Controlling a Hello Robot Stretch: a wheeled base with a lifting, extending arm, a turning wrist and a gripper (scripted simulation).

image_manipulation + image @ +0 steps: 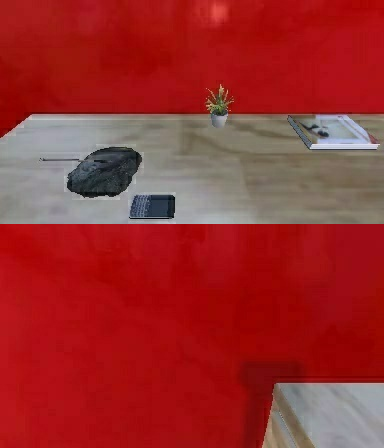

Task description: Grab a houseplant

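Note:
A small houseplant point(218, 105) with spiky green and orange leaves stands upright in a little white pot. It sits near the far edge of a pale wooden tabletop point(200, 150), just right of the middle of the arm side view, with a red wall behind it.
On the tabletop's near left lies a dark lumpy heap point(105, 170) with a thin dark rod point(62, 159) beside it. A small dark keyed device point(152, 206) lies at the front. A flat book point(333, 131) lies at the right. In the forward view a red wall point(150, 324) stands close, with the table's corner point(330, 414) at the bottom right.

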